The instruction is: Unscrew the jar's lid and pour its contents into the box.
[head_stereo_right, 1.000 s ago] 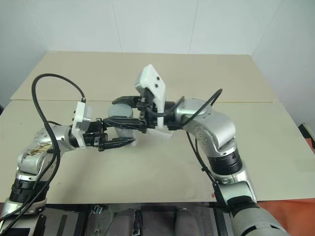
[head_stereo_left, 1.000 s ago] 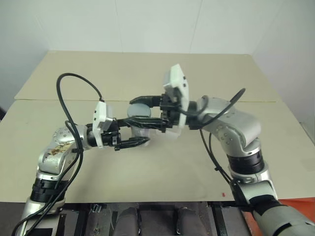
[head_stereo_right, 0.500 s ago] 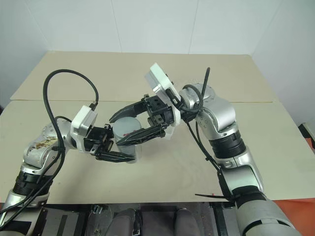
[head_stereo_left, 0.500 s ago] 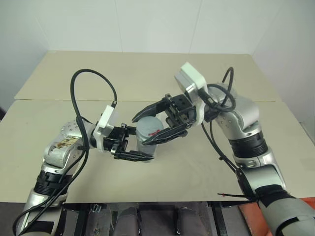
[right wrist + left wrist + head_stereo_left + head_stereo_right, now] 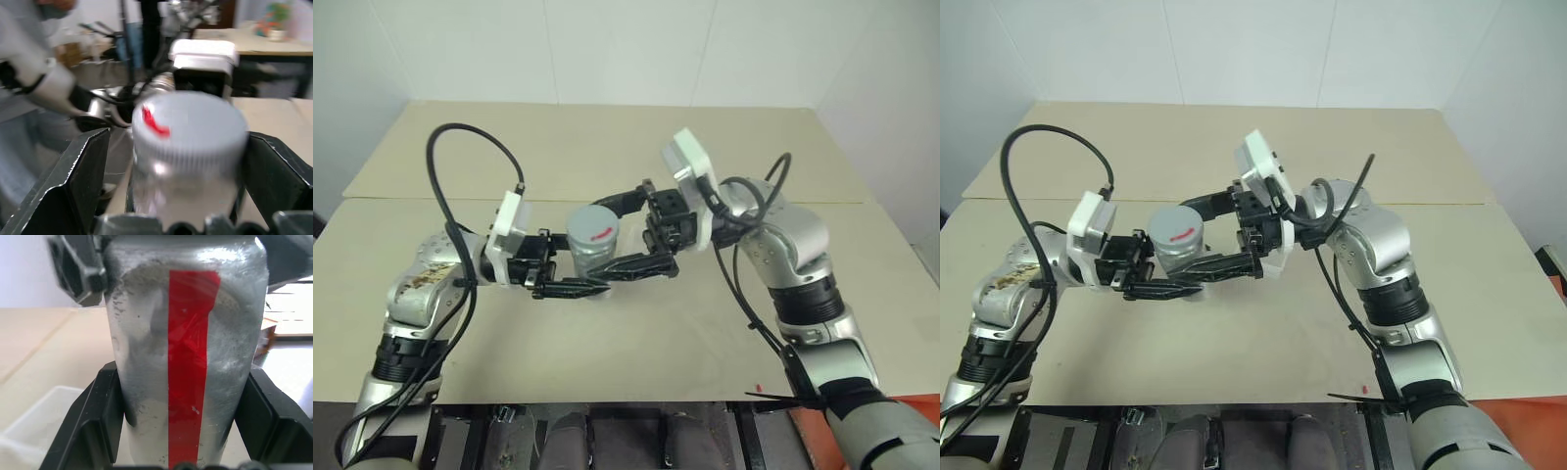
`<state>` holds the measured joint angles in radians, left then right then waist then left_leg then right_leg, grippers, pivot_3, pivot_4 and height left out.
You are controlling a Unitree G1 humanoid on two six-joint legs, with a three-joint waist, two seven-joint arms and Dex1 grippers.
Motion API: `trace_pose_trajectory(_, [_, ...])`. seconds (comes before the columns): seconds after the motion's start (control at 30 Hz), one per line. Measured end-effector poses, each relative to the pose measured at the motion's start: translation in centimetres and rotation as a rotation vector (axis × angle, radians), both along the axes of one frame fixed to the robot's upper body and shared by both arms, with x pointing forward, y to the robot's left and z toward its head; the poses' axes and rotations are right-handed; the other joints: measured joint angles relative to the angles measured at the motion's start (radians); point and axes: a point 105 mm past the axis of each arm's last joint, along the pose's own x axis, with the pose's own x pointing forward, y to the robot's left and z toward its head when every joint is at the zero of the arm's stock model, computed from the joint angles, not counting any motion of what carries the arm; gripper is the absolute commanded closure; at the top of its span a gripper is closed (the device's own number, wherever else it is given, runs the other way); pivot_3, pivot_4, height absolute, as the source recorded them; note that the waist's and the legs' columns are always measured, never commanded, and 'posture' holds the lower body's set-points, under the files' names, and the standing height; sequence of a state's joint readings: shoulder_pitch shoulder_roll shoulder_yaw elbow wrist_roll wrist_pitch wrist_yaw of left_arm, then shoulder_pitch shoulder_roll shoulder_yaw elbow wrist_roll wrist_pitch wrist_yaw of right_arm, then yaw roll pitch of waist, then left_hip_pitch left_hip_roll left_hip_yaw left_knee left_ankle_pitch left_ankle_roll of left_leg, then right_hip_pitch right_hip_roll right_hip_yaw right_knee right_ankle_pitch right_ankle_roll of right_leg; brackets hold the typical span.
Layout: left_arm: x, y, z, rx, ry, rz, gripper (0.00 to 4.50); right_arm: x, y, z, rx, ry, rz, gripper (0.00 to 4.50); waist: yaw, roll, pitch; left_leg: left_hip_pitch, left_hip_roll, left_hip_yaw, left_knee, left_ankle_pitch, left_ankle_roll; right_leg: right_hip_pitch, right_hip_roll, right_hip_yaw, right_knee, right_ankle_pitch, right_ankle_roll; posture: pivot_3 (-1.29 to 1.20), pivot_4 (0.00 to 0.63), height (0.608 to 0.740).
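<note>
Both eye views look forward and down from the head over the bench (image 5: 636,147), while both wrist views face the jar (image 5: 186,357) closely from opposite sides.

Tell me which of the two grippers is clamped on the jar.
The left gripper: its fingers press the jar on both sides. The right gripper is open, its fingers apart from the lid.

Left gripper (image 5: 570,272) fingers clamped, pointing right; right gripper (image 5: 628,235) fingers spread wide, pointing left
</note>
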<state>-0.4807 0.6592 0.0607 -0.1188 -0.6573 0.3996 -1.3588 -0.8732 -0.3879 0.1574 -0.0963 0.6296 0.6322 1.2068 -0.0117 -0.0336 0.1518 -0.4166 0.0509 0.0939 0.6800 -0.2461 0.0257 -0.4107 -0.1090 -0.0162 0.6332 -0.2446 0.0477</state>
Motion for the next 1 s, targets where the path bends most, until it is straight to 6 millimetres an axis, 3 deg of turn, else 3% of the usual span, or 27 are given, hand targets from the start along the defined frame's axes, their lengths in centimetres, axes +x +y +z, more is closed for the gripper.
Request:
trace_pose_trajectory(0.27, [2.8, 1.3, -1.2, -0.044, 0.004, 0.334, 1.72, 2.3, -1.8, 1.3, 0.109, -0.003, -0.365, 0.04, 0.000, 0.000, 0.000, 0.000, 0.000, -0.001, 0.000, 0.000, 0.000, 0.000, 0.000, 0.000, 0.000, 0.000, 0.000, 0.00, 0.150, 0.740])
trace_pose_trajectory(0.53, [5.7, 0.9, -1.4, -0.100, -0.017, 0.601, 1.72, 2.8, -0.1, 2.1, 0.164, -0.013, -0.586, 0.04, -0.001, 0.000, 0.000, 0.000, 0.000, -0.002, 0.000, 0.000, 0.000, -0.001, 0.000, 0.001, 0.000, 0.000, 0.000, 0.00, 0.150, 0.740])
trace_pose_trajectory(0.67, [6.3, 0.3, -1.4, -0.103, -0.021, 0.637, 1.72, 3.5, 1.6, 1.5, 0.120, -0.012, -0.679, 0.04, -0.001, 0.000, 0.000, 0.000, 0.000, -0.001, 0.000, 0.000, -0.001, -0.001, 0.000, 0.001, 0.000, 0.000, 0.000, 0.00, 0.150, 0.740])
trace_pose_trajectory(1.0, [6.4, -0.1, -1.5, -0.090, -0.027, 0.636, 1.72, 5.3, 2.6, 0.9, 0.071, -0.024, -0.802, 0.04, -0.001, 0.000, 0.000, -0.001, 0.000, 0.001, 0.000, 0.000, -0.001, -0.001, 0.000, 0.000, 0.000, 0.000, 0.000, 0.00, 0.150, 0.740])
